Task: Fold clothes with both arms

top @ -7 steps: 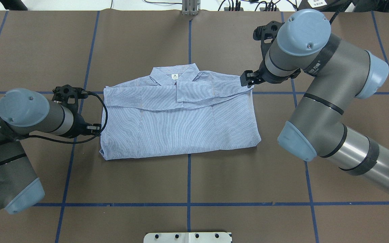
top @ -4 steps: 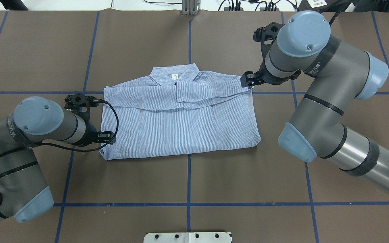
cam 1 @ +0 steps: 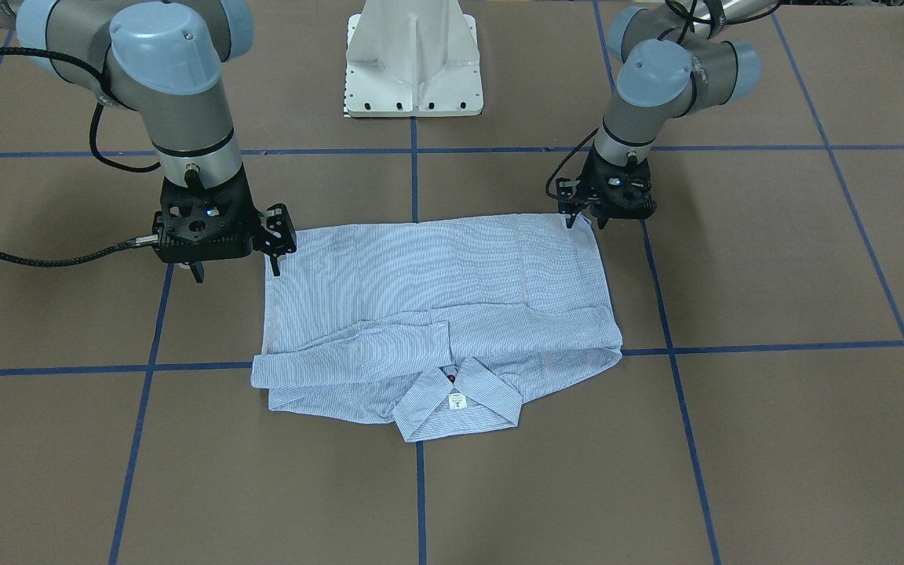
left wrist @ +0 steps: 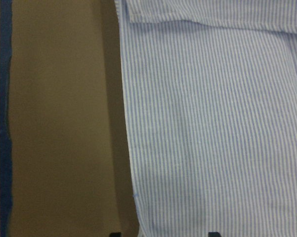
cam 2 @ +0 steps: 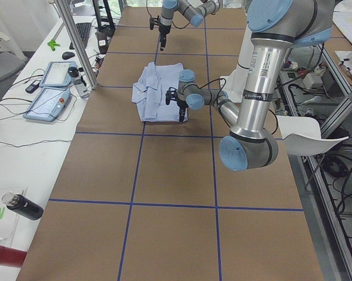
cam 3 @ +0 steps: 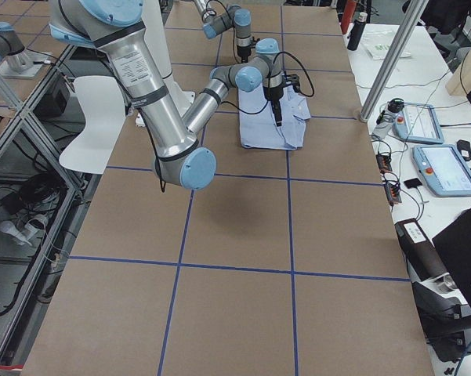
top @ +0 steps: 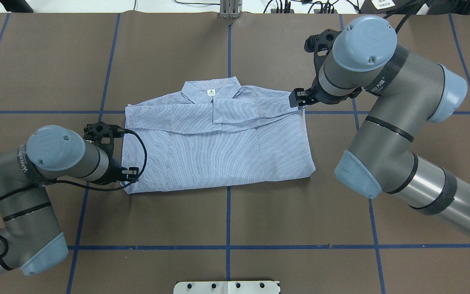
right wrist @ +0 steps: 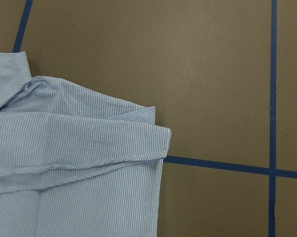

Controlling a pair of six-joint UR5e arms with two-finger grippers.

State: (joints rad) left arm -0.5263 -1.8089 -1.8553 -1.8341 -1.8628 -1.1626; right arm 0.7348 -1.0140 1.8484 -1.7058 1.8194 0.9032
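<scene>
The shirt (top: 218, 151) lies flat in the middle of the brown bench (top: 259, 220), folded to a wide rectangle. Its sleeves are laid across the upper part. The collar (top: 210, 90) is at the far side, with the small white label (cam 1: 457, 402) in its opening and one dark red button (cam 1: 450, 378) just beside the label. Blue tape lines (top: 228, 216) cross under the cloth.

The left arm (top: 55, 159) reaches low to the near left corner of the shirt. The left jaws are spread. In the wrist view the two dark fingertips (left wrist: 213, 234) stand on both sides of the shirt's left edge, one over the cloth and one over the bare bench (if they touch the cloth, I cannot tell).

The right arm (top: 382, 102) comes in over the far right corner, where the folded sleeve ends. The right jaws are also spread, with the black fingers (cam 1: 275, 255) well apart, and they hold nothing. They hang higher above the bench than the left jaws; the right wrist view shows the whole corner of the shirt from above.

The white pedestal (cam 1: 414, 59) stands on the near side of the shirt, apart from it.
</scene>
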